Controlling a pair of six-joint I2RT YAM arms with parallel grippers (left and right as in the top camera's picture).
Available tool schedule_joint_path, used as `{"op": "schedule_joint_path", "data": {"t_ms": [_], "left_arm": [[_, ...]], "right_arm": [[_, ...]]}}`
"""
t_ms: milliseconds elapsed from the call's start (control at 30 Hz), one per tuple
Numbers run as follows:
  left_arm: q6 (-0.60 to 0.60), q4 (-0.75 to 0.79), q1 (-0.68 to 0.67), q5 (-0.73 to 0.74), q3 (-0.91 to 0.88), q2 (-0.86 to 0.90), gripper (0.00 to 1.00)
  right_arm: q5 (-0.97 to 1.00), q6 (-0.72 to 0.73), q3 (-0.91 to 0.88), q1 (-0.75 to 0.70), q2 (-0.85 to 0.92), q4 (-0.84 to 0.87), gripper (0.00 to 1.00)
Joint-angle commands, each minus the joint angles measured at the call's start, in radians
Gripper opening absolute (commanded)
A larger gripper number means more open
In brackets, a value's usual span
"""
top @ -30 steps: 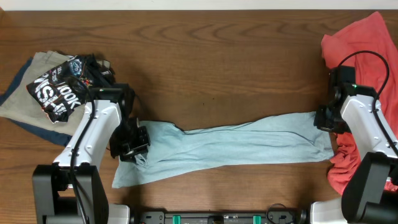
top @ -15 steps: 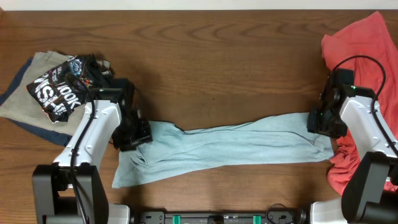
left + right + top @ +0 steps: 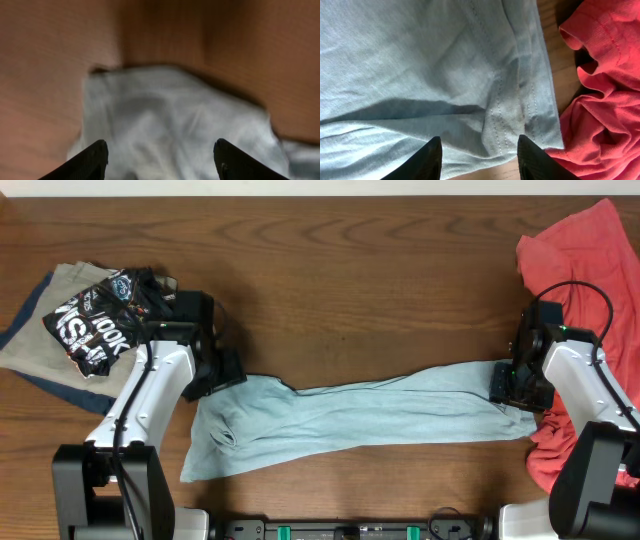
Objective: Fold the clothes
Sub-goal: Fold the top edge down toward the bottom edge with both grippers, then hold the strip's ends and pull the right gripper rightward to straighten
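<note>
1. The plain light blue cotton T-shirt (image 3: 360, 418) lies drawn out in a long, rumpled band across the near middle of the brown wooden desk (image 3: 350, 270), running left to right.
2. Its left end is wider and bunched, reaching toward the near edge. Its right end narrows, and its corner touches a second garment.
3. That second garment, a larger coral-red cotton shirt (image 3: 585, 255), is heaped along the right side of the desk from the far corner to the near side, partly beneath the right arm.
4. The left end effector (image 3: 222, 370) sits at the far left corner of the T-shirt. In the left wrist view its black fingers (image 3: 92, 160) are spread wide and grip nothing, with blurred blue cloth below them.
5. The right end effector (image 3: 515, 385) is over the T-shirt's right end. Its fingers (image 3: 427, 160) are parted and hold nothing, and the stitched hem lies flat beneath them with the red cloth just beside it.
6. At the far left lies a crumpled black tee with white lettering (image 3: 100, 320), on top of a khaki garment (image 3: 40, 340) with a navy garment (image 3: 28, 308) showing at its edge.
</note>
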Motion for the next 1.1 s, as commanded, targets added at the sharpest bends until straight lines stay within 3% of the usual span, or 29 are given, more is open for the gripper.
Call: {"op": "schedule_joint_path", "data": {"t_ms": [0,200,367,500,567,633,700,733,1067], "left_arm": [[-0.02,0.04,0.006,-0.056,0.011,0.008,0.69],[-0.019,0.081,0.005,-0.042,0.011,0.087,0.7],[0.022,0.134,0.005,0.092,0.011,0.177,0.7],[0.021,0.143,0.003,0.116,0.011,0.219,0.69],[0.021,0.131,0.003,0.118,0.011,0.222,0.57],[0.021,0.117,0.003,0.118,0.011,0.222,0.38],[0.021,0.109,0.003,0.118,0.011,0.222,0.12],[0.021,0.109,0.003,0.121,0.011,0.221,0.06],[0.016,0.064,0.003,0.181,0.074,0.053,0.06]], "right_arm": [[-0.005,0.011,-0.005,-0.011,-0.007,0.003,0.47],[-0.005,0.011,-0.005,-0.011,-0.007,0.008,0.47],[-0.004,0.011,-0.005,-0.011,-0.007,0.013,0.47],[-0.005,0.011,-0.005,-0.011,-0.007,0.013,0.47],[-0.004,0.011,-0.005,-0.011,-0.007,0.013,0.47],[-0.004,0.011,-0.005,-0.011,-0.007,0.014,0.47],[-0.004,0.011,-0.005,-0.011,-0.007,0.014,0.47],[-0.004,0.011,-0.005,-0.011,-0.007,0.014,0.47],[-0.004,0.011,-0.005,-0.011,-0.007,0.014,0.47]]}}
